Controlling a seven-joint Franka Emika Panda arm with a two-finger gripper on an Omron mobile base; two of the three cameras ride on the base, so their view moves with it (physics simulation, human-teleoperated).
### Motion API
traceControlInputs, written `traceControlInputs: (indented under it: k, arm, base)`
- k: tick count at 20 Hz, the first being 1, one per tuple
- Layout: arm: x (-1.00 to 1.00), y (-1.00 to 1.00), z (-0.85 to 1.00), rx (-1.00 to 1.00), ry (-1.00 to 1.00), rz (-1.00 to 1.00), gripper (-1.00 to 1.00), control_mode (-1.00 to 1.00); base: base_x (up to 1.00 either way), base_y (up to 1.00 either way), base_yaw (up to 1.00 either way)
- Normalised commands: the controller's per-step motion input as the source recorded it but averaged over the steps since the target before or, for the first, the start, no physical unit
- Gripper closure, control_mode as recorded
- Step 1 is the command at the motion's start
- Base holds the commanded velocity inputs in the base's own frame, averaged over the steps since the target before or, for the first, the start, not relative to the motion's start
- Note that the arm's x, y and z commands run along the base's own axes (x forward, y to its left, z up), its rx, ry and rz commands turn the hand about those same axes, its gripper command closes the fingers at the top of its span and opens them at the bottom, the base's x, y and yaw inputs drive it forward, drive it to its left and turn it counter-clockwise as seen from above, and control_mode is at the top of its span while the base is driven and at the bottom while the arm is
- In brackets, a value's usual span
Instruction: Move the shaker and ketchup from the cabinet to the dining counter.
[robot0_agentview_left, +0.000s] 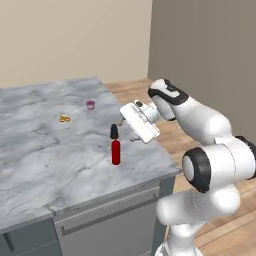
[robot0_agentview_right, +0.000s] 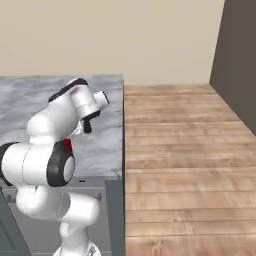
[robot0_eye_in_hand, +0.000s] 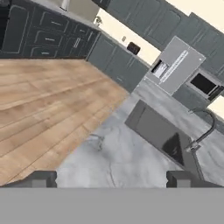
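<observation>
The ketchup (robot0_agentview_left: 116, 152), a slim red bottle, stands upright on the dining counter (robot0_agentview_left: 50, 150) near its right edge. The black shaker (robot0_agentview_left: 114, 131) stands close behind it. A red sliver of the ketchup (robot0_agentview_right: 67, 145) peeks out from behind my arm in the right base view. My gripper (robot0_agentview_left: 126, 130) hovers just right of the two, open and holding nothing. In the hand view its fingertips (robot0_eye_in_hand: 43, 178) stand wide apart over the marble top (robot0_eye_in_hand: 118, 162). I cannot tell which of the far dark grey units is the cabinet.
A small pink cup (robot0_agentview_left: 90, 104) and a little orange thing (robot0_agentview_left: 64, 118) sit farther back on the marble. The inset sink (robot0_eye_in_hand: 162, 135) and its faucet (robot0_eye_in_hand: 203, 131) lie along the counter. Wooden floor (robot0_agentview_right: 185, 150) runs to the counter's right.
</observation>
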Motion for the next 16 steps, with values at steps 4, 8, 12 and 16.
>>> traceControlInputs:
  k: [4,8,12,16]
  arm:
    - [-1.00,0.25,0.39,-0.37,-0.69,0.00,-1.00,-1.00]
    - [-1.00,0.31,0.14,-0.41,-0.66,0.00,-1.00,-1.00]
    - [-1.00,0.36,0.02,-0.38,-0.54,0.00,-1.00,-1.00]
    - [-0.90,0.37,0.00,-0.29,-0.30,0.01,-1.00,-1.00]
  base:
    - [0.00,0.00,0.00]
    - [0.00,0.00,0.00]
    - [0.00,0.00,0.00]
    - [0.00,0.00,0.00]
